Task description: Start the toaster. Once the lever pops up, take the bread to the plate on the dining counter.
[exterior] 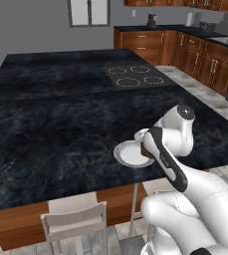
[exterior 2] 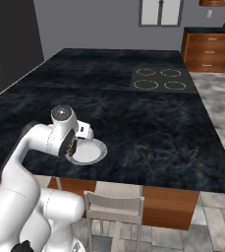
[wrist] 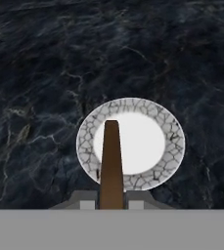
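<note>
My gripper (wrist: 111,203) is shut on the bread (wrist: 111,161), a thin dark brown slice that I see edge-on, standing out between the two fingertips. The bread hangs over the left part of the plate (wrist: 150,141), a small round plate with a white centre and a crackled rim. The plate (exterior: 129,154) lies near the front edge of the dining counter (exterior: 60,114), a big black marbled top. My hand hovers just above the plate (exterior 2: 89,153); the arm hides the fingers in both base views. I cannot make out the toaster among the small things on the far counter.
Four cooktop rings (exterior: 134,75) are set into the dining counter (exterior 2: 148,123) well beyond the plate. Pale stools (exterior: 75,219) (exterior 2: 115,206) stand below its front edge. A narrower counter with wood cabinets (exterior: 200,55) runs along the back right.
</note>
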